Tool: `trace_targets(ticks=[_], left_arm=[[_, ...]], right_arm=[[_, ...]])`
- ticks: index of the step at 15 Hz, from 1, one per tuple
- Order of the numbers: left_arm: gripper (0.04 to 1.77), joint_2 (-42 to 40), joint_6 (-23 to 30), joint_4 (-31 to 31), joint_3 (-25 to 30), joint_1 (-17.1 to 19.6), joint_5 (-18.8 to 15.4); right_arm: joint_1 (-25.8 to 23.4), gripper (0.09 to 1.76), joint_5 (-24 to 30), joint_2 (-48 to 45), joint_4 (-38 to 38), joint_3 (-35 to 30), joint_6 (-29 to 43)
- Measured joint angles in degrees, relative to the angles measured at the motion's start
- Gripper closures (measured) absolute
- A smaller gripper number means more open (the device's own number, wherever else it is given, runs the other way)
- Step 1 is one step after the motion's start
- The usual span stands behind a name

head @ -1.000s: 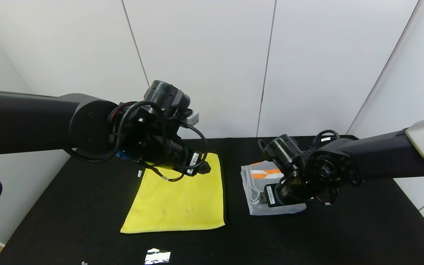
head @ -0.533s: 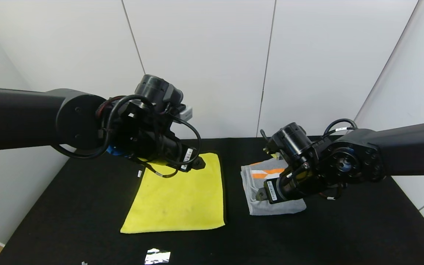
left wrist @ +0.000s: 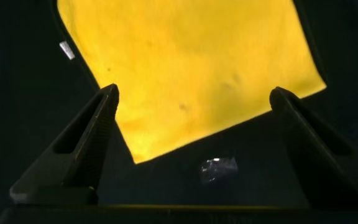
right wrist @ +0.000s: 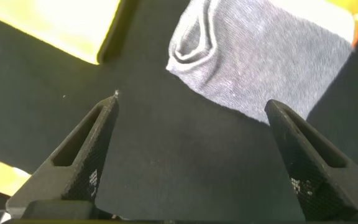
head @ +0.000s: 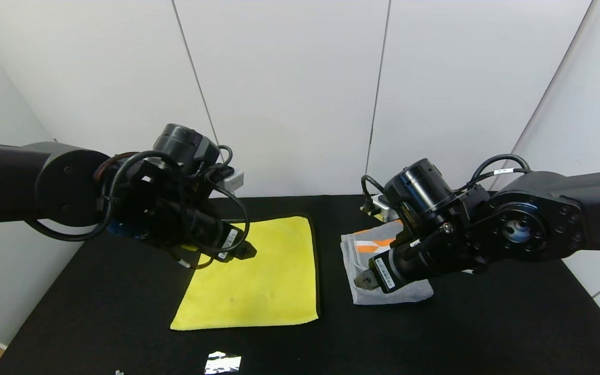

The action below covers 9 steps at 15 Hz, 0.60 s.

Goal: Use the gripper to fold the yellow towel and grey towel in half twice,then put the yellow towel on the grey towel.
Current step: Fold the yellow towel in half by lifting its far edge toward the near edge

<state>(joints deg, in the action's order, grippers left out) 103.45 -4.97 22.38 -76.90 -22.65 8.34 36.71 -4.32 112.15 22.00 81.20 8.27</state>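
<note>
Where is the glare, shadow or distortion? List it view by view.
Head view: even, soft light; the only glare is on the shiny scrap at the front of the black table; the wall seams lean outward, a wide-lens bend. Left wrist view: the yellow towel is brightly lit, and the scrap glints beside it. Right wrist view: soft shadow sits in the folds of the grey towel.

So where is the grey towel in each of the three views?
Head view: the grey towel lies folded on the black table, right of centre, partly behind the right gripper.
Left wrist view: not in it.
Right wrist view: upper right, beyond the open fingers.
Shared landmark: the yellow towel shows in all three.
</note>
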Motion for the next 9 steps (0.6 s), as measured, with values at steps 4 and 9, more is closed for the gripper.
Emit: trace_targets(ticks=[4,9], left_arm=[[0.09,-2.5,-7.4,-3.2,6.8,4.5,-1.8],[0.09,-5.0,-19.0,-3.0,13.7,12.3,-7.9]], right_arm=[[2.5,0.14,0.3,0.3,-2.4,0.2,-4.2],[6.2,0.14,0.7,3.2,-3.0,1.8,-6.9]])
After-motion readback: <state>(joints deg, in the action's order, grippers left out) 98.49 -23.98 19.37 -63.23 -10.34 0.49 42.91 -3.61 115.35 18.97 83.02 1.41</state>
